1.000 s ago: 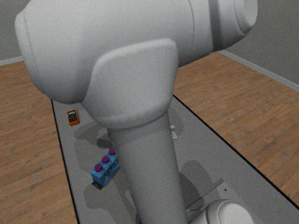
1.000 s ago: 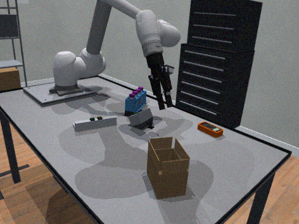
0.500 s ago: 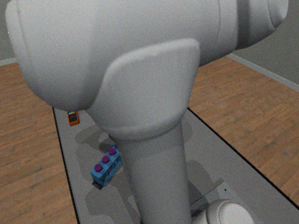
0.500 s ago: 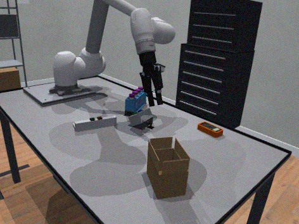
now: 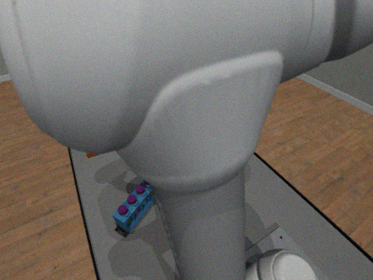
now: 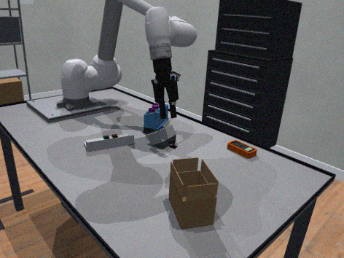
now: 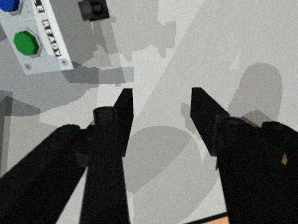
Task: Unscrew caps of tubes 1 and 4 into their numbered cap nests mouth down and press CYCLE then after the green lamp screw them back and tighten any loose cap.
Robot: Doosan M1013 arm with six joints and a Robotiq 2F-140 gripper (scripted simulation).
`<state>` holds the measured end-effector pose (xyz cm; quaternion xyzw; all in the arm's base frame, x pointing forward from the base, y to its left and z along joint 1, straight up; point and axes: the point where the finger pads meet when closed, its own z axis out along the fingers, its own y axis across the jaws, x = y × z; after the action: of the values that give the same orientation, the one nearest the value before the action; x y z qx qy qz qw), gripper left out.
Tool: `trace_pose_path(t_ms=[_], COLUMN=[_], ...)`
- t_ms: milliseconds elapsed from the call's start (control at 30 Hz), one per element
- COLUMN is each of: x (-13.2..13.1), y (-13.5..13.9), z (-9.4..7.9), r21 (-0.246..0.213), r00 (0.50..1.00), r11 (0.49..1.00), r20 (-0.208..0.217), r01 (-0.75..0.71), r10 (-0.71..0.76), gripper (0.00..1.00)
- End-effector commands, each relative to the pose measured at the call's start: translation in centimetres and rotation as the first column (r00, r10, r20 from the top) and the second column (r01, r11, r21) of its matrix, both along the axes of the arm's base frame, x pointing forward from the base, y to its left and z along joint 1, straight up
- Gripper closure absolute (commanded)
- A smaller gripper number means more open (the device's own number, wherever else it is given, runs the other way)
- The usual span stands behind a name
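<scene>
Exterior view, left to right: the grey cap tray (image 6: 108,141) is laid on the counter (image 6: 109,189), then the blue tube block (image 6: 154,121) with purple caps (image 6: 155,106) still on, and the end effector (image 6: 168,115) is hung just right of it. Its fingers are partly apart with nothing gripped. The green key (image 7: 26,43) is seen from the wrist.
</scene>
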<state>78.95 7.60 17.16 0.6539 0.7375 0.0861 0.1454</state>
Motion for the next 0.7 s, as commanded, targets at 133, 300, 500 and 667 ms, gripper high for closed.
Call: trace_pose_path(t_ms=[133, 300, 500, 667], x=[-3.9, -5.3, -8.3, -10.5], y=[0.0, 0.0, 0.1, 0.2], z=[-0.2, -0.3, -0.5, -0.7], r21=[-0.012, -0.012, -0.015, -0.013], r00=[0.996, 0.996, 0.983, 0.976], r11=[0.997, 0.997, 0.99, 0.986], r20=[-0.062, -0.062, -0.121, -0.142], r01=[-0.072, -0.072, -0.141, -0.167], r10=[0.071, 0.071, 0.138, 0.163], gripper=[0.59, 0.59, 0.59, 0.59])
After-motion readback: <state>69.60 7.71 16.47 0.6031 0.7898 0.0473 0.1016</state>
